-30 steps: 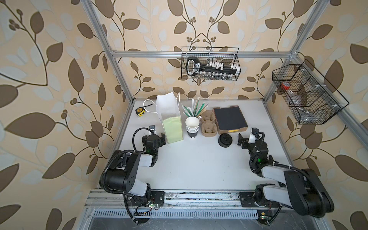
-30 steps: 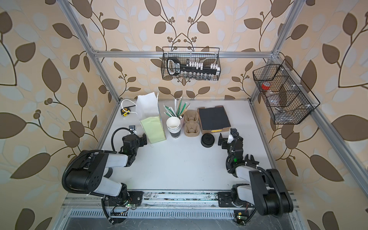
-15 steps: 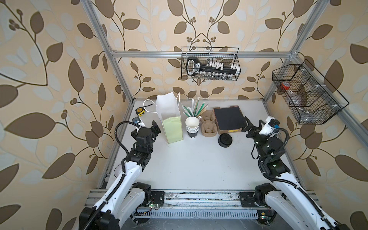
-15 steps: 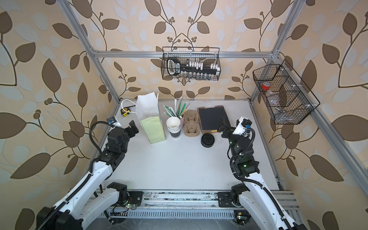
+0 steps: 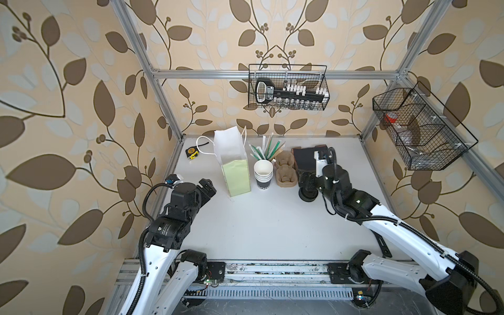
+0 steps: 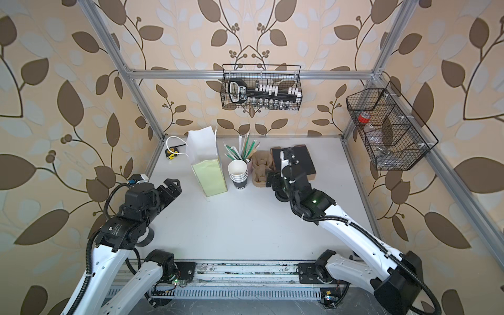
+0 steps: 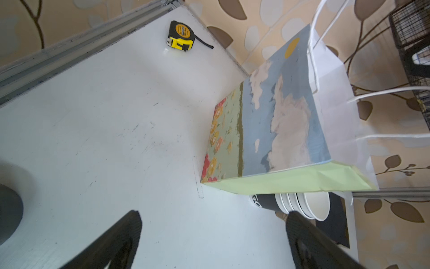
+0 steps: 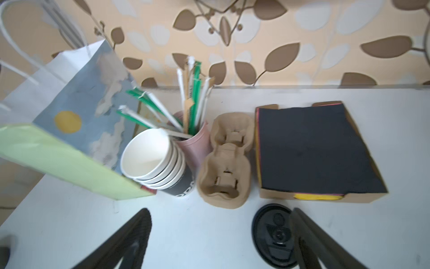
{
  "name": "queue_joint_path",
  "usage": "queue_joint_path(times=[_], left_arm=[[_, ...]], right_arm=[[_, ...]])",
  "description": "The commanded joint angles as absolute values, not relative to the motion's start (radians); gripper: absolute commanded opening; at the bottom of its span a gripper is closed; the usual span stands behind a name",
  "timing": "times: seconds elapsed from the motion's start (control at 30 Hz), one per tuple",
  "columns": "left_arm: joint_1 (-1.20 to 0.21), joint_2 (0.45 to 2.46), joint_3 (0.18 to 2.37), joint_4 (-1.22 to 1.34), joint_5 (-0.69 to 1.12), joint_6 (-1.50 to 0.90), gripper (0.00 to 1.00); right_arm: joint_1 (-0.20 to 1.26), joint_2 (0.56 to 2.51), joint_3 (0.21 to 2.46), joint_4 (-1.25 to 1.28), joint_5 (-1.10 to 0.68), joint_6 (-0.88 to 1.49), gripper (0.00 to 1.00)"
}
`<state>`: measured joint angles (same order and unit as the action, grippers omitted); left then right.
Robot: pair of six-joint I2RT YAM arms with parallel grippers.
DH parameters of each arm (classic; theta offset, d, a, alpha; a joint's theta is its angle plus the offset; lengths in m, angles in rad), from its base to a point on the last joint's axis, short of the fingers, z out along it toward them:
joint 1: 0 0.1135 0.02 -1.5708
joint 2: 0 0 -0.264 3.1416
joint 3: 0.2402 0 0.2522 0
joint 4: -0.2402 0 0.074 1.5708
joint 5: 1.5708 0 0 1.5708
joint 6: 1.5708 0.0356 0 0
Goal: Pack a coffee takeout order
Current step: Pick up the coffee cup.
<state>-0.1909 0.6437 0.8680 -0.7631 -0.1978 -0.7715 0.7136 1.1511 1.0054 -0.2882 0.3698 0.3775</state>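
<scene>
A stack of black paper cups (image 5: 263, 174) (image 8: 153, 160), white inside, stands beside the tan pulp carrier (image 5: 285, 170) (image 8: 226, 160). A dark sheet (image 5: 305, 161) (image 8: 311, 149) lies on top in a cardboard tray, with pink and yellow sheets under it. The round black lid (image 5: 308, 195) (image 8: 272, 235) lies flat in front of the tray. My right gripper (image 5: 306, 181) (image 8: 218, 233) hovers open high above the lid, one finger over its edge, holding nothing. My left gripper (image 5: 208, 188) (image 7: 213, 233) is open and empty, left of the bag.
An upright paper bag (image 5: 234, 163) (image 7: 279, 116) with white handles stands left of the cups. Behind them is a pink cup of wrapped straws (image 8: 193, 144). A yellow tape measure (image 7: 180, 36) lies at the back left corner. Wire baskets (image 5: 287, 87) (image 5: 420, 128) hang on the walls.
Both arms have unfolded from their rest poses near the front rail and reached forward. The right gripper has risen and moved over the lid. The left gripper has risen and moved a little left, away from the bag.
</scene>
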Motion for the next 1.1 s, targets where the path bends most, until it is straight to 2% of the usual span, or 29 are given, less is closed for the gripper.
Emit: queue_joint_path(times=[0.0, 0.1, 0.2, 0.27, 0.57, 0.67, 0.93, 1.07], left_arm=[[-0.198, 0.647, 0.946, -0.861, -0.219, -0.656, 0.99], [-0.227, 0.642, 0.953, -0.88, -0.267, -0.607, 0.99], [-0.235, 0.596, 0.901, -0.844, -0.229, -0.601, 0.99], [-0.235, 0.572, 0.881, -0.821, -0.213, -0.593, 0.99], [-0.247, 0.582, 0.891, -0.83, -0.212, -0.574, 0.99], [-0.25, 0.583, 0.89, -0.828, -0.206, -0.572, 0.99], [-0.252, 0.59, 0.894, -0.83, -0.209, -0.569, 0.99], [-0.252, 0.586, 0.894, -0.83, -0.212, -0.569, 0.99]], right_arm=[[0.798, 1.241, 1.13, -0.428, 0.46, 0.368, 0.84], [0.813, 1.351, 1.231, -0.473, 0.432, 0.381, 0.77], [0.813, 1.454, 1.34, -0.523, 0.381, 0.392, 0.65], [0.812, 1.514, 1.4, -0.542, 0.349, 0.399, 0.61], [0.768, 1.736, 1.608, -0.663, 0.23, 0.454, 0.57], [0.747, 1.77, 1.627, -0.669, 0.207, 0.468, 0.47], [0.737, 1.851, 1.701, -0.688, 0.207, 0.458, 0.42], [0.72, 1.887, 1.733, -0.695, 0.196, 0.46, 0.35]])
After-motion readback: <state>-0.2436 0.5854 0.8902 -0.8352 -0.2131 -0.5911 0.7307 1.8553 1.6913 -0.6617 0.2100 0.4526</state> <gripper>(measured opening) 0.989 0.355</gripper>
